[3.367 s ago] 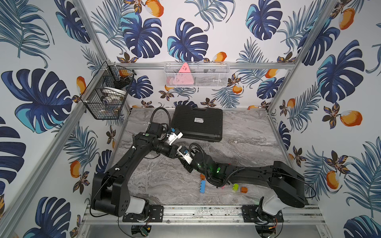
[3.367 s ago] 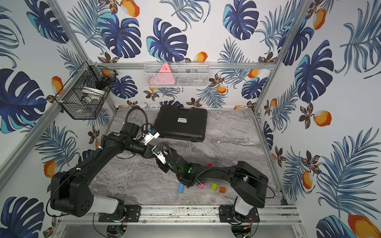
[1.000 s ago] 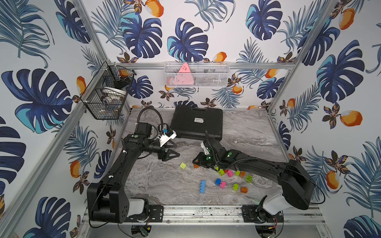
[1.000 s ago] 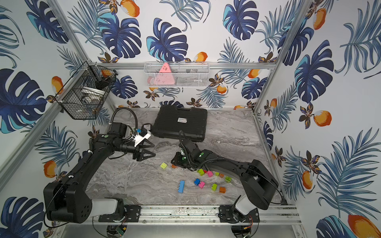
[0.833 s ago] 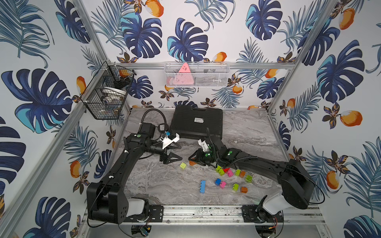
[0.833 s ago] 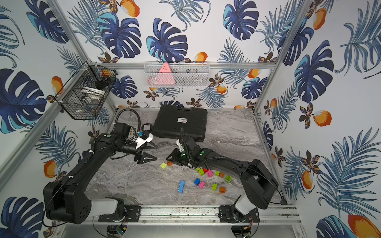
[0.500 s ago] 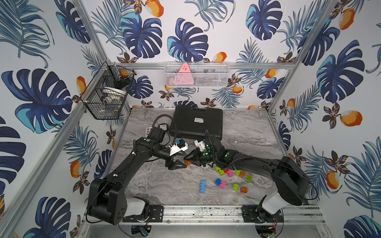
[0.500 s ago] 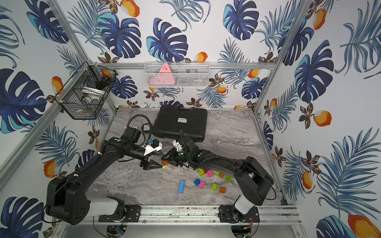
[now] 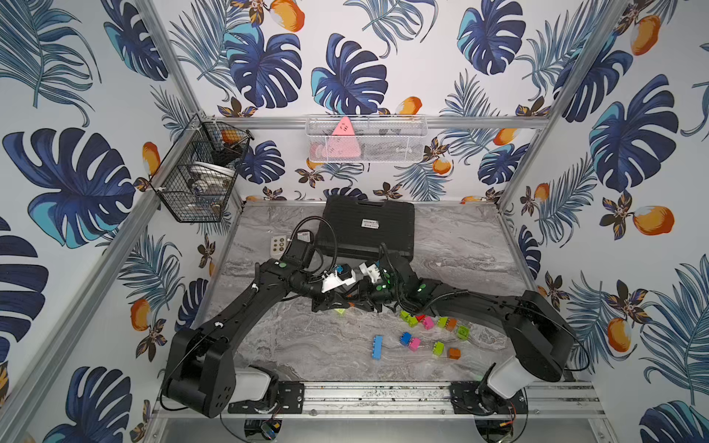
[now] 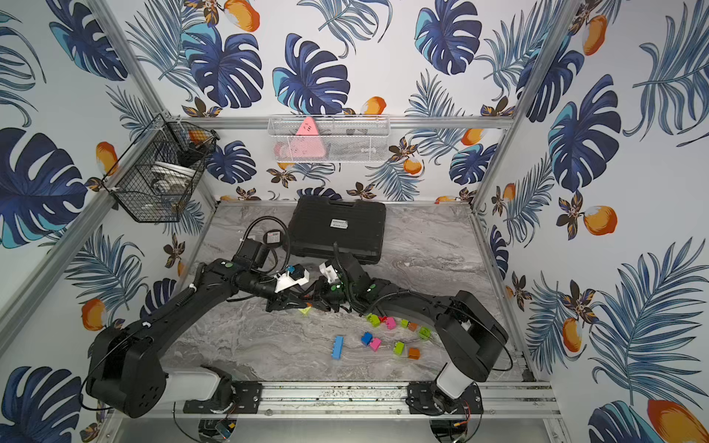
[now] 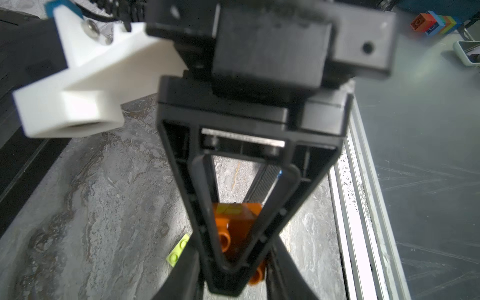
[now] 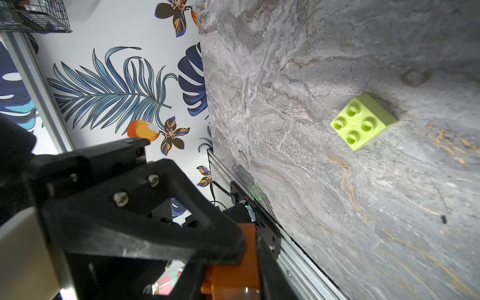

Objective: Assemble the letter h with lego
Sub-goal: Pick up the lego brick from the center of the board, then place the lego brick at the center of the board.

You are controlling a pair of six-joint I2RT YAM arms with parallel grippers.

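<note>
Risks twisting or popping the orange brick loose: pinched at once by the left fingers and the right fingers, both sets drawn in tight on it, seemingly lifted off the tabletop near its middle, in front of the black case. Could slip on smooth, glossy plastic under any sideways pull from either arm, or under a badly timed release on one side. Might then drop onto the lime brick lying studs-up on the tabletop close by, knocking it askew or skidding it across the slick, grey marbled surface. Crowds two hard black finger frames into one small spot, so could clash plastic on plastic. Offers little bare face on a short, boxy brick with round studs for a second grip. Leaves the rest of the lego scattered loose toward the right arm's base: cube-like pieces in pink, lime, orange and red, plus a longer blue brick, all hard-edged, probably light and easy to nudge
</note>
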